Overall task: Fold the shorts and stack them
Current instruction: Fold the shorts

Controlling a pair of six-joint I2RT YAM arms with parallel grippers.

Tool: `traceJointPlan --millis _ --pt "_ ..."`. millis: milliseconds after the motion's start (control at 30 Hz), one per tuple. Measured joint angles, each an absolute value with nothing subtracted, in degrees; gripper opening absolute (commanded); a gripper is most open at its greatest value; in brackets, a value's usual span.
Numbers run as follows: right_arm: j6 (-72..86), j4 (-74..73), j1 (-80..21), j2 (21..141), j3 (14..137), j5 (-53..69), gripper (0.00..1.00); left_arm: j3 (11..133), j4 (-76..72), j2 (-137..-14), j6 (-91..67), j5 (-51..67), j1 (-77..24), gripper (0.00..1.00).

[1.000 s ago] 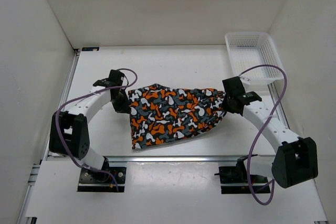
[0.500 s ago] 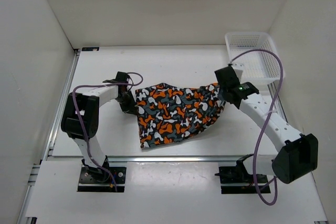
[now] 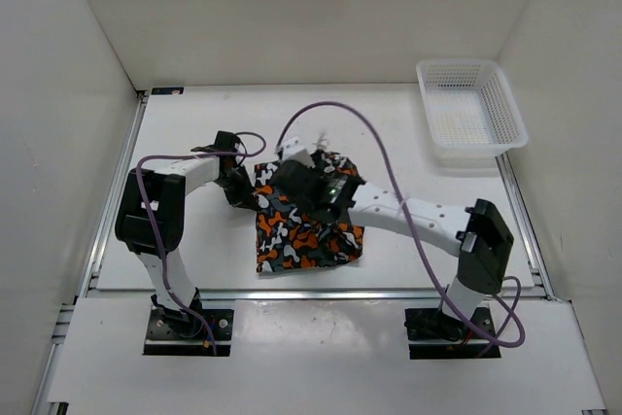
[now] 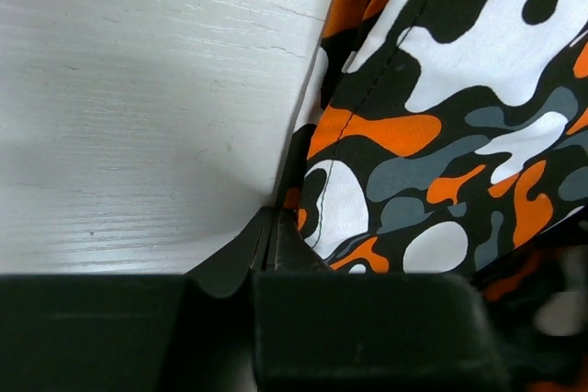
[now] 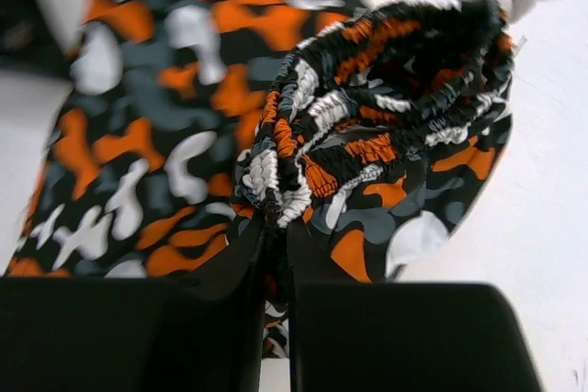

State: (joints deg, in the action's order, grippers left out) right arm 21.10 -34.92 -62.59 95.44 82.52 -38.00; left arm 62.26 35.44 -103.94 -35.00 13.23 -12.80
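Note:
The camouflage shorts [image 3: 309,237] lie doubled over at the middle of the table. My left gripper [image 3: 243,193] is at their left edge, shut on the hem. In the left wrist view its jaws [image 4: 273,227] pinch the fabric [image 4: 441,98] right at the tabletop. My right arm reaches across from the right, and its gripper [image 3: 288,182] hovers over the left part of the shorts. The right wrist view shows that gripper [image 5: 276,219] shut on the bunched elastic waistband [image 5: 386,107], held above the lower layer of fabric [image 5: 156,135].
A white mesh basket [image 3: 505,109] stands at the back right corner of the table. White walls enclose the table on three sides. The right arm's purple cable [image 3: 374,143] arcs over the middle of the table.
My right gripper has swung left across the table with the waistband, folding the right half of the shorts over the left. The left gripper stayed at the left edge.

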Motion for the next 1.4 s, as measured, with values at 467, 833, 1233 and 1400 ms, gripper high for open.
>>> traceJointPlan --millis 467,833,1233,1400 --pt "12.78 -30.37 -70.54 108.38 89.91 -32.95 0.0 61.54 34.65 -103.94 -34.96 15.94 -9.93 0.1" --pt "12.08 -29.43 -70.94 114.65 96.42 -26.22 0.81 62.52 38.74 -100.64 -33.3 13.87 -5.89 0.33" --pt "18.35 -28.56 -70.04 94.67 84.62 -26.96 0.01 76.79 48.45 -89.78 -30.52 9.63 -6.02 0.1" --pt "24.27 -27.99 -60.69 88.84 77.3 -22.04 0.0 77.21 49.65 -90.24 -30.63 10.57 -13.89 0.1"
